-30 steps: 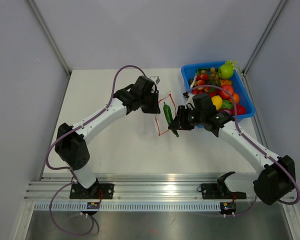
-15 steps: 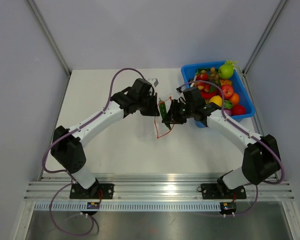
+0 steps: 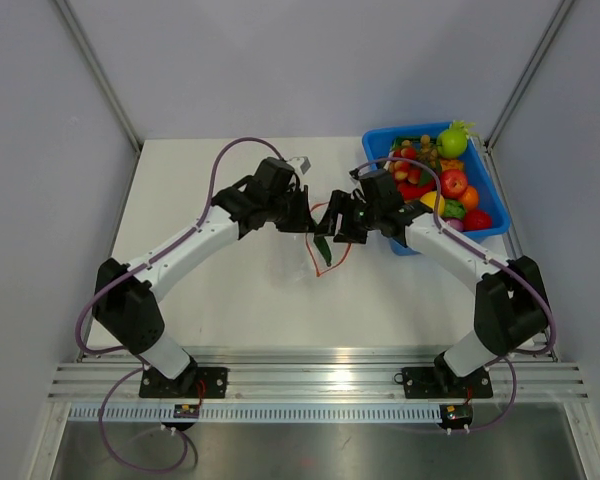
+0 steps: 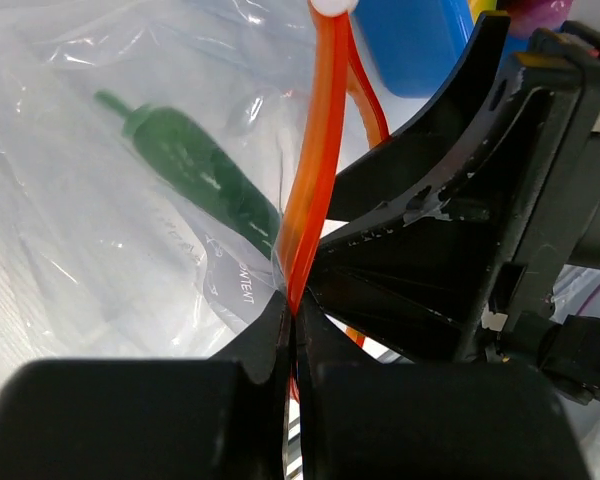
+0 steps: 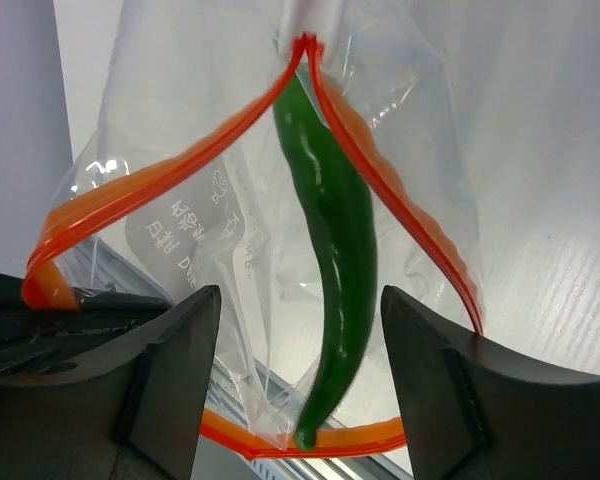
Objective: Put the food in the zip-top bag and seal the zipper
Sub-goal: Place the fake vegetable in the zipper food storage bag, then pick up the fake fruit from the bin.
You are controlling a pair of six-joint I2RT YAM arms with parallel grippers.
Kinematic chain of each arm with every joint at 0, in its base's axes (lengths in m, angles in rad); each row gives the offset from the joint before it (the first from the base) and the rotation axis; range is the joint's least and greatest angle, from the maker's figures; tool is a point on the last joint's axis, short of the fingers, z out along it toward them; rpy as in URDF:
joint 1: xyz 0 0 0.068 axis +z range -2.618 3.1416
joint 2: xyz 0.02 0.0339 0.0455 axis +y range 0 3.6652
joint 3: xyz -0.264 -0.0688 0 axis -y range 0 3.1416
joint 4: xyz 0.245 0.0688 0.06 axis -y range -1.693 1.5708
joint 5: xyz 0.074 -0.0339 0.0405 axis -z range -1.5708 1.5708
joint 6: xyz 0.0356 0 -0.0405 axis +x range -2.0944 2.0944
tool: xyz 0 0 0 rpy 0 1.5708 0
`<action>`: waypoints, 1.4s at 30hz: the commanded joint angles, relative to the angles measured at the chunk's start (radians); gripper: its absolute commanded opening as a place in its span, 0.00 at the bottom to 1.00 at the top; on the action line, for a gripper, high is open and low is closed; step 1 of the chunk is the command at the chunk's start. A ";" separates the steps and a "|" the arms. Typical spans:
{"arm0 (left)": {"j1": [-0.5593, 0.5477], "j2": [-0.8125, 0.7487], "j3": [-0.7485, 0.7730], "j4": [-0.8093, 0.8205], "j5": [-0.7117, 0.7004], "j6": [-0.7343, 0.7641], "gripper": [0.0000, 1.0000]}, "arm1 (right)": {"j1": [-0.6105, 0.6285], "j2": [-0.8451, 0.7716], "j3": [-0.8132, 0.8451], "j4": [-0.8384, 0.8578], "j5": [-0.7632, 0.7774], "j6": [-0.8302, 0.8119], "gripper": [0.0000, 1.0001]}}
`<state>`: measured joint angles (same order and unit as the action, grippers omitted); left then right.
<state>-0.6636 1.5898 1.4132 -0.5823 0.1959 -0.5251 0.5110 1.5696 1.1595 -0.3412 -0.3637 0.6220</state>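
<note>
Zip-top bag [image 4: 100, 250], zipper [image 4: 315, 150] pinched tight by left gripper [image 4: 292, 318], mouth agape; green chilli [image 5: 335, 250] lying just inside, right gripper [image 5: 300, 385] spread astride it; risk: chilli snagging a finger on withdrawal and tumbling back out.

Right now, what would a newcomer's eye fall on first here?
A green pepper sits inside the clear bag at the table's middle. The left gripper pinches the orange zipper; the right gripper stands open at its mouth. At far right, a blue bin brims with colourful food.
</note>
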 commanded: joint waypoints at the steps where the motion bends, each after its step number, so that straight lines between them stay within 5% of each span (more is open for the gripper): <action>1: 0.015 -0.013 0.000 0.052 0.039 -0.006 0.00 | 0.008 -0.072 0.042 0.004 0.017 -0.018 0.73; 7: 0.041 -0.004 0.000 0.058 0.048 -0.010 0.00 | 0.011 -0.192 0.003 -0.074 0.086 -0.060 0.53; 12: 0.053 -0.001 -0.003 0.058 0.050 -0.019 0.00 | 0.001 -0.302 0.008 -0.186 0.357 -0.084 0.45; 14: 0.053 -0.001 -0.010 0.062 0.053 -0.029 0.00 | -0.021 -0.315 0.020 -0.243 0.494 -0.096 0.48; 17: 0.053 -0.001 -0.016 0.068 0.059 -0.033 0.00 | -0.116 -0.321 0.023 -0.289 0.560 -0.120 0.66; 22: 0.053 -0.002 -0.020 0.067 0.062 -0.032 0.00 | -0.276 -0.309 -0.001 -0.291 0.620 -0.166 0.76; 27: 0.053 0.002 -0.013 0.065 0.068 -0.026 0.00 | -0.319 -0.257 0.022 -0.243 0.592 -0.160 0.79; 33: 0.053 -0.008 -0.007 0.044 0.070 -0.001 0.00 | -0.327 -0.168 0.072 -0.242 0.773 -0.237 0.78; 42: 0.053 -0.004 0.012 0.030 0.076 0.017 0.00 | -0.410 -0.037 0.098 -0.124 0.655 -0.335 0.92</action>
<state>-0.6113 1.5906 1.3960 -0.5709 0.2401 -0.5289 0.1097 1.4811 1.1942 -0.5365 0.3050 0.3492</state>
